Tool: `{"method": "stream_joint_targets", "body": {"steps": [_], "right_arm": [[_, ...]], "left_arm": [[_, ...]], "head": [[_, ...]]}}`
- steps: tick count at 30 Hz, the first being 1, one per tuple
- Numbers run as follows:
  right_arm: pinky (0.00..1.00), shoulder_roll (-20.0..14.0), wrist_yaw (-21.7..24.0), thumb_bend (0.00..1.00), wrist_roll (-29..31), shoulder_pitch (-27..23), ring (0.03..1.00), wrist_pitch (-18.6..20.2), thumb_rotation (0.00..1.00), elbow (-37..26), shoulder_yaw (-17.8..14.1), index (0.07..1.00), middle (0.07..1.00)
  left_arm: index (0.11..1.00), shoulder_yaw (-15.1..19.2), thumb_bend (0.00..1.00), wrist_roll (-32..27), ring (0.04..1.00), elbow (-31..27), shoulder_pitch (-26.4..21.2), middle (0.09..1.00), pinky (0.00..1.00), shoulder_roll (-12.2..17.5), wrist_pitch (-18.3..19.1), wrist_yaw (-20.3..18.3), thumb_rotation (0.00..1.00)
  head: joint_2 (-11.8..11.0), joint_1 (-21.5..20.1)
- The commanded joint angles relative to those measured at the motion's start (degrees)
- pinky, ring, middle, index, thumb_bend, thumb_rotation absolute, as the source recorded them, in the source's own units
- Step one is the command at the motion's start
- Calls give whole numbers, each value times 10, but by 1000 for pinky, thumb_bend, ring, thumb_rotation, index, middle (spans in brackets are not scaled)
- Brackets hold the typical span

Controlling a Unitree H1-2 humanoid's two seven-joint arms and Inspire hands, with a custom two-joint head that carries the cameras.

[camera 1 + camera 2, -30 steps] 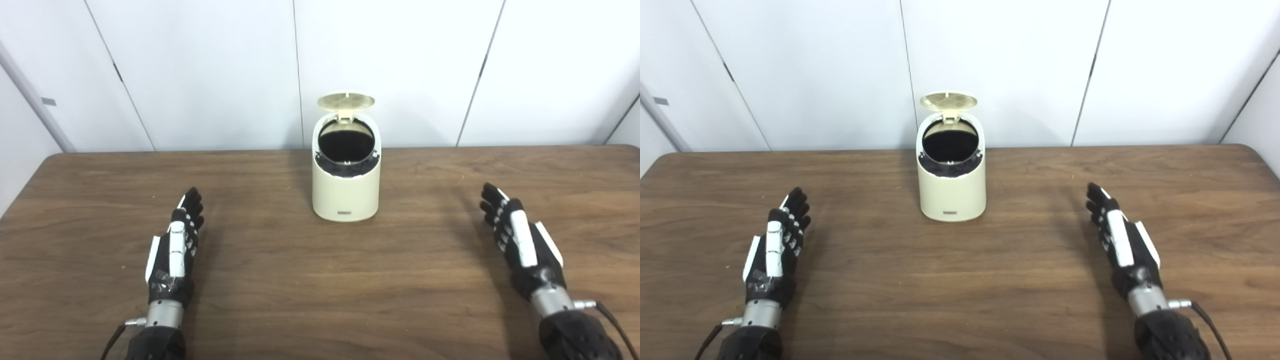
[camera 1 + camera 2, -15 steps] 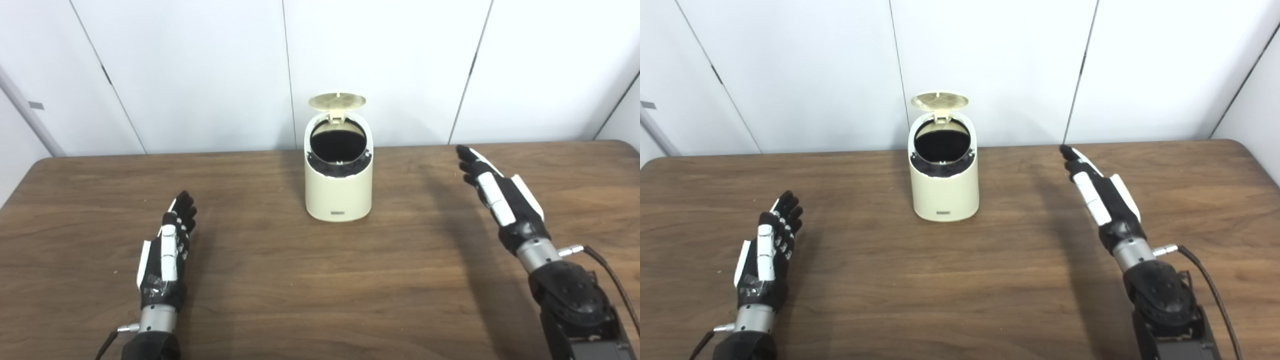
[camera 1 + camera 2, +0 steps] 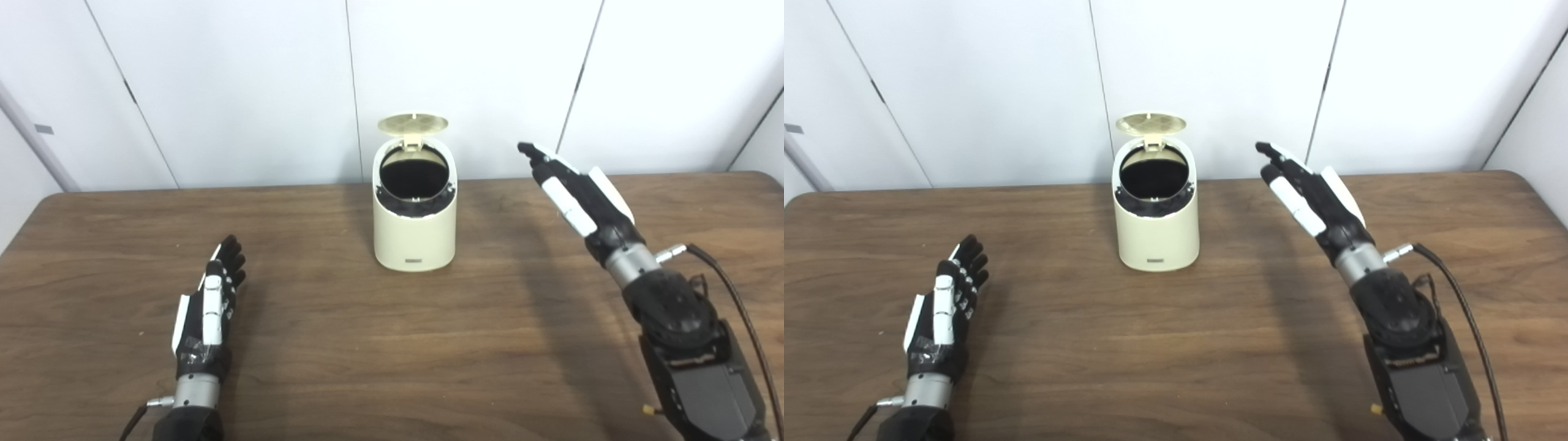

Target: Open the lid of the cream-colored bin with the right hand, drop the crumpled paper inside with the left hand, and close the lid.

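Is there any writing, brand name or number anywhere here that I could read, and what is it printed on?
Small dark label low on the front of the cream-colored bin: it looks like a brand mark, but is too small and blurred to read.
Right hand and left hand: no lettering visible.
Table and wall panels: no signs or text.
So nothing here can actually be read.

Bright, even light (soft shadows), slightly soft focus.
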Motion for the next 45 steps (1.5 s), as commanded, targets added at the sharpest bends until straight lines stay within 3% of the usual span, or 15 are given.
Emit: {"method": "stream_joint_targets", "body": {"steps": [1,11,21,32,45], "right_arm": [[934,6,-3,558,-1,-41,951,-13,1000,-8,0,886,949],[889,0,-1,540,-63,-96,926,6,1000,1,27,871,930],[817,-12,1,566,-110,-145,880,-34,1000,36,52,861,887],[786,-12,25,541,-128,-180,858,-34,1000,51,78,851,877],[836,-19,66,505,-177,-206,894,-39,1000,62,128,876,902]], "left_arm": [[953,-11,513,-3,954,23,25,953,966,-21,-9,3,999],[953,-13,500,-13,964,28,23,959,967,-31,-5,-2,969],[955,-20,478,-4,978,27,22,962,991,-40,4,1,973],[974,-28,433,-1,998,51,14,981,1000,-41,-19,-7,998],[961,-34,437,6,999,56,13,985,1000,-43,-20,-3,993]], "head": [[-1,0],[-12,4],[-18,9],[-22,16],[-23,22]]}}
